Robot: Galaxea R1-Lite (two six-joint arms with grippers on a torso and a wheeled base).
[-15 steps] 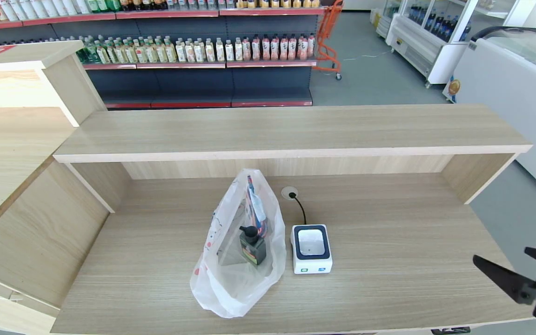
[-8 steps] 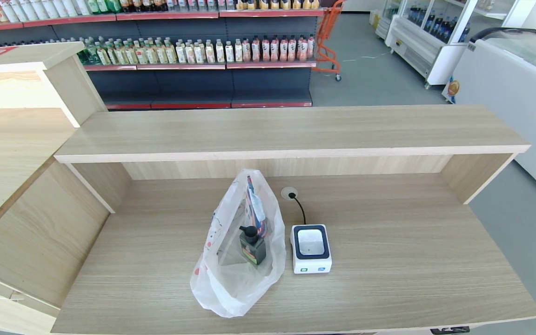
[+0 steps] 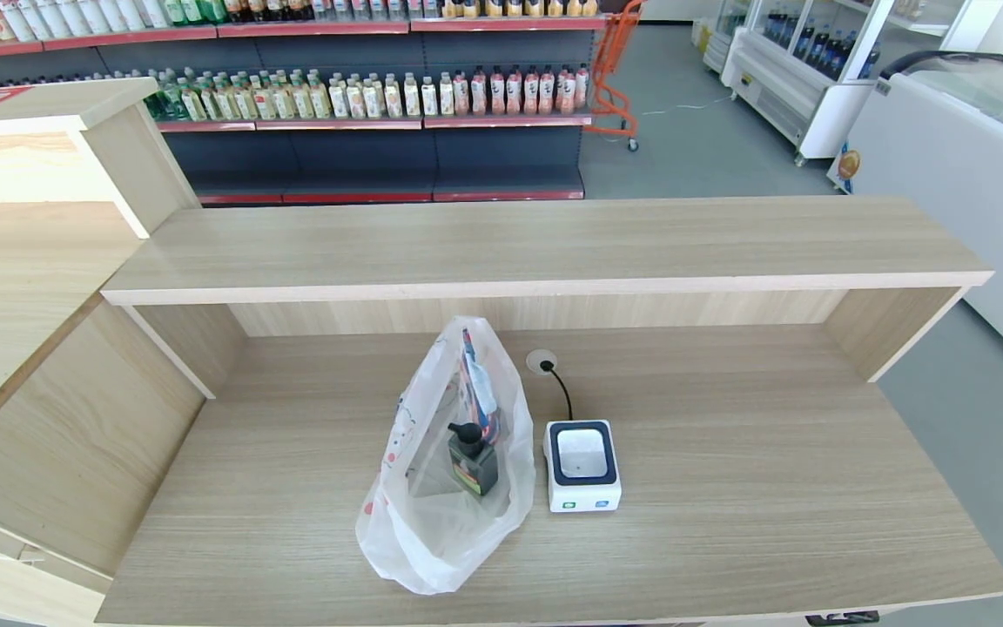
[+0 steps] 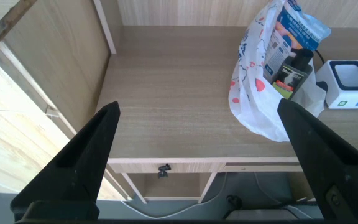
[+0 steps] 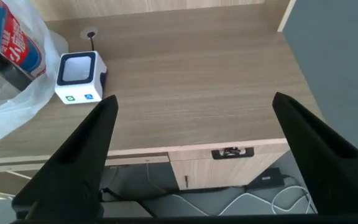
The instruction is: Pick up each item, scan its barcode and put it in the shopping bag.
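Wooden counter [image 3: 771, 453] with one plastic bag [image 3: 432, 540] and one scanner [image 3: 582, 466]; left gripper [image 4: 194, 162] and right gripper [image 5: 191, 158] both spread wide, empty.
The counter is walled at the back and left, with its near edge free. Bare wood lies broad either side of the pair. The crinkled white bag stands just beside the boxy white scanner and holds two items: one dark pump bottle [image 3: 472, 461], upright, and one blue packet [image 3: 477, 383] behind it.

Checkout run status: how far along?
Done: pump bottle and pouch sit inside the shopping bag, beside the scanner. In hand: nothing; left pincer and right pincer hang open above the near edge of the counter. Left: nothing I can point to; looks finished.
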